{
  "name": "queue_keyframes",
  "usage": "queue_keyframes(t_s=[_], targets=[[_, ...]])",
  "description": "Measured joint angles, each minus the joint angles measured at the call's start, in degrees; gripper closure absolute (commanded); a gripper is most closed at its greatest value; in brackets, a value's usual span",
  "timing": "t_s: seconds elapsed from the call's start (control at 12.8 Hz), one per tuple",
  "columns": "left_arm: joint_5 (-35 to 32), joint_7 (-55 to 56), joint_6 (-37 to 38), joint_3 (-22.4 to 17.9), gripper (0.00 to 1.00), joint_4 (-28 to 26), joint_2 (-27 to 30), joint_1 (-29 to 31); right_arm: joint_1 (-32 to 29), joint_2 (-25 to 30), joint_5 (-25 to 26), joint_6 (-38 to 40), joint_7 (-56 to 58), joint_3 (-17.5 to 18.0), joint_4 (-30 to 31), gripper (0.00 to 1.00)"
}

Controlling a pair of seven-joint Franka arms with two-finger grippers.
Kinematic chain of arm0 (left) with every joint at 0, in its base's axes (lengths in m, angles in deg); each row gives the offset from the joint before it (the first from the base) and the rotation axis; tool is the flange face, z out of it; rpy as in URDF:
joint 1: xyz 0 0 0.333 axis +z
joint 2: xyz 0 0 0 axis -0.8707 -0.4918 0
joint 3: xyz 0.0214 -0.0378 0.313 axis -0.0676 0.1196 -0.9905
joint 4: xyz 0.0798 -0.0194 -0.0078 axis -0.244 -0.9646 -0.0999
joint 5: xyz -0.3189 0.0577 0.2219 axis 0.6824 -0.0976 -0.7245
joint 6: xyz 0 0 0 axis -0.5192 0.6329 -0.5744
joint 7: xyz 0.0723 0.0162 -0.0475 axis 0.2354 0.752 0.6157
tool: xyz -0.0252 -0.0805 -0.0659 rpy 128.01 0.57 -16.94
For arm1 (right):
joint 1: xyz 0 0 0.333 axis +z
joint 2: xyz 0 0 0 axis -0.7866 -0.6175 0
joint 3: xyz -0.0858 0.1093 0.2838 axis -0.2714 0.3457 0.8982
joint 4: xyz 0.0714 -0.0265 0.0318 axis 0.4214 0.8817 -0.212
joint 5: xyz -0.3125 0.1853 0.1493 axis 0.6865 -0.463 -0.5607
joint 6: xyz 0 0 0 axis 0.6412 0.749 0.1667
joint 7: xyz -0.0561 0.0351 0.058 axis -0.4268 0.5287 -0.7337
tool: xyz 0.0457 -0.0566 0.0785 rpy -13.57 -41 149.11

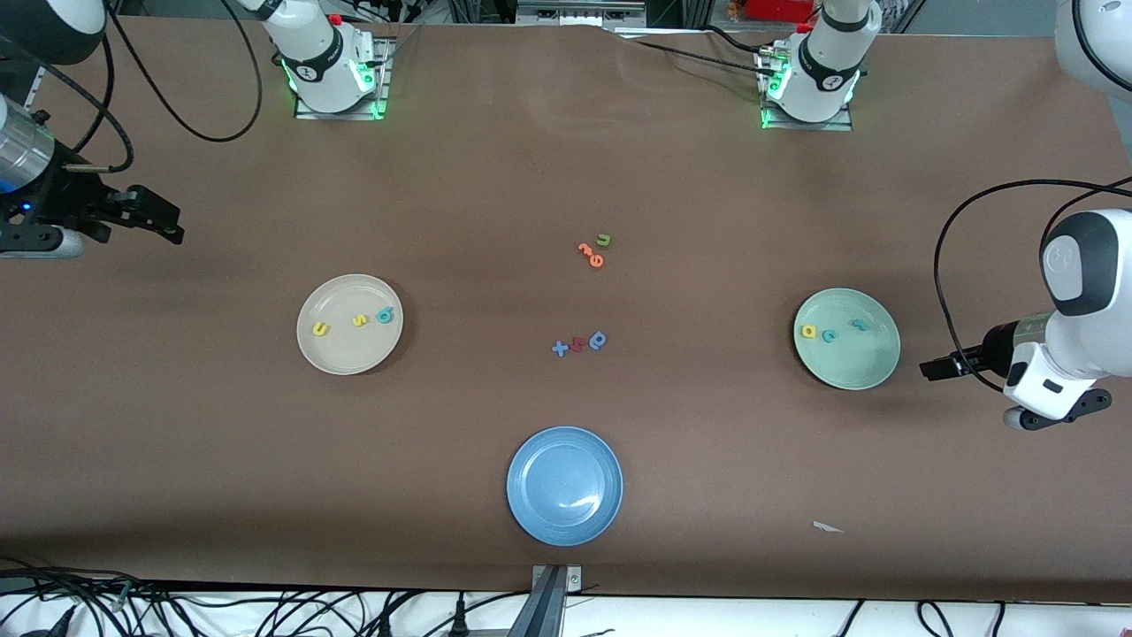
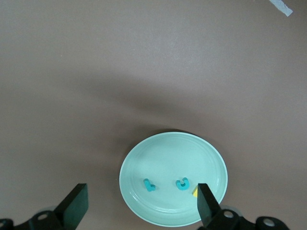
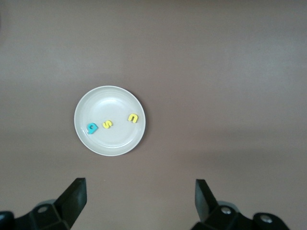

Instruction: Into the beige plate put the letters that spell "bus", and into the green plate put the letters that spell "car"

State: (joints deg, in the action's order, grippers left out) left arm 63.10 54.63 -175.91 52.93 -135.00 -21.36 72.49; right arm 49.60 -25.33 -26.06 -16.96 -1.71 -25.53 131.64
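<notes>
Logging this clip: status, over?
Left gripper and right gripper open, empty. Bus letters in beige plate, car letters in green plate. Nothing obstructing.

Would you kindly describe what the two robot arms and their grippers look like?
Both arms are glossy white with dark grey joint bands, standing on metal base plates lit green. Black cables loop beside each. The left gripper and right gripper are black, with flat, wedge-shaped fingers.

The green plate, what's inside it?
The green plate holds three foam letters: a yellow a, a teal c and a teal r. The left wrist view's finger partly hides the a.
</notes>
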Motion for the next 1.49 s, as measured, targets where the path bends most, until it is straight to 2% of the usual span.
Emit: queue_keyframes(t_s=[0.47, 0.86, 1.49], targets=[[0.0, 0.1, -0.15, 0.0, 0.0, 0.13, -0.03, 0.01, 0.38, -0.07, 0.01, -0.79, -0.48, -2.45, 0.02, 0.0], [0.0, 0.13, -0.07, -0.05, 0.0, 4.18, 0.29, 0.06, 0.53, -0.08, -0.01, -0.84, -0.85, -2.69, 0.01, 0.0], [0.0, 0.07, 11.93, 0.18, 0.0, 5.17, 10.61, 0.06, 1.63, -0.39, -0.04, -0.82, -1.11, -3.12, 0.02, 0.0]])
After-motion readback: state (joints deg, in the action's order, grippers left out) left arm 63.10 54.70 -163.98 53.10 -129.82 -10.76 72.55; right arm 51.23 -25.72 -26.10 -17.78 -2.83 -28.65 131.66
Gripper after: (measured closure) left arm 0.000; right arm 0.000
